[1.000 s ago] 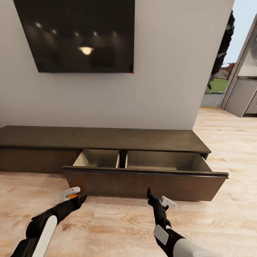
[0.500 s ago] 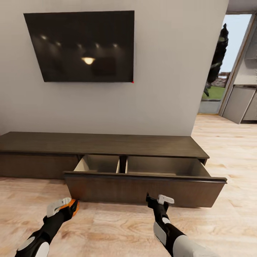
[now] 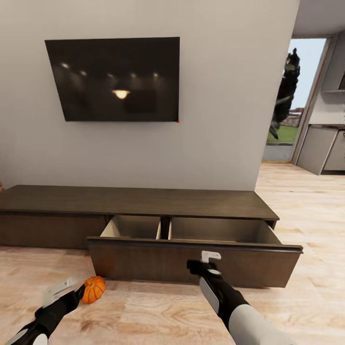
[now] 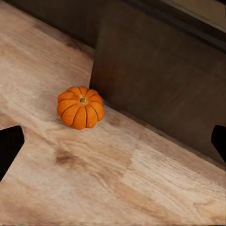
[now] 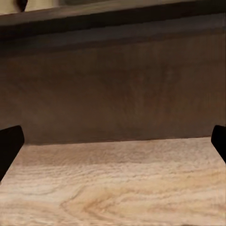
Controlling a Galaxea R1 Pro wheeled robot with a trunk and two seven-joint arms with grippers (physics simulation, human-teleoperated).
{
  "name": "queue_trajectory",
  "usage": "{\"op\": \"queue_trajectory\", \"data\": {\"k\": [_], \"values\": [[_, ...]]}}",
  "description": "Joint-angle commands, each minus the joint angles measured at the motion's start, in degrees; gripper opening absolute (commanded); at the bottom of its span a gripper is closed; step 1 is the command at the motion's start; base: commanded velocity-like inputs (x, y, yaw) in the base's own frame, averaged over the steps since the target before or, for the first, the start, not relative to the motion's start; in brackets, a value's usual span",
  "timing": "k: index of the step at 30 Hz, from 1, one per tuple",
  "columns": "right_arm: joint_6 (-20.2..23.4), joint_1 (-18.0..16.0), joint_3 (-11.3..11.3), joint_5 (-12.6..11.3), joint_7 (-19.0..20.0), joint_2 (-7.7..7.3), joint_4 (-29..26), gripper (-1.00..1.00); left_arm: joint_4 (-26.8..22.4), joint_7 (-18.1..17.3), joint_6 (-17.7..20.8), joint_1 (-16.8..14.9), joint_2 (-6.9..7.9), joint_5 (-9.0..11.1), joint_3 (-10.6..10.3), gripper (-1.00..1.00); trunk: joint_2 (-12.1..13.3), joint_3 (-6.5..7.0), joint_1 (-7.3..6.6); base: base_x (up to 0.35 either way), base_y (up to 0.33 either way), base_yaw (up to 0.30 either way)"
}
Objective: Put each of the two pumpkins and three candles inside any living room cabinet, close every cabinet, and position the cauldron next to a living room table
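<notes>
Left gripper (image 3: 67,290) low at the near left, fingers (image 4: 10,143) spread wide apart, nothing between them. Pumpkin (image 3: 93,289) loose on the wooden floor (image 3: 158,311), upright, stem up, just ahead of the left gripper and not touching it; in the left wrist view pumpkin (image 4: 80,107) resting on the floor just beside the left-hand corner of the pulled-out drawer front. Long low dark-brown cabinet (image 3: 139,201) against the grey wall (image 3: 215,120), spanning most of the width. Wide drawer (image 3: 191,261) pulled out from the cabinet, light tan interior split by a divider into a smaller left compartment and a larger right one; both compartments appear bare as far as visible. Dark television (image 3: 115,79) mounted on the wall above the cabinet. Right gripper (image 3: 201,261) raised in front of the drawer front, near its middle; fingers (image 5: 9,143) held wide open, nothing gripped, drawer panel straight ahead in the right wrist view. Doorway (image 3: 287,100) at the far right, opening onto greenery and grey units.
</notes>
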Motion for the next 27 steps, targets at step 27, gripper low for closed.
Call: {"op": "queue_trajectory", "data": {"k": [27], "values": [[-0.1,0.0,4.1,-0.8,5.8,0.00,2.7,1.00,1.6,0.4,0.5,0.0,-0.10,0.6,0.5,1.00,0.0,-0.74,-0.06,0.000,0.000,0.168]]}}
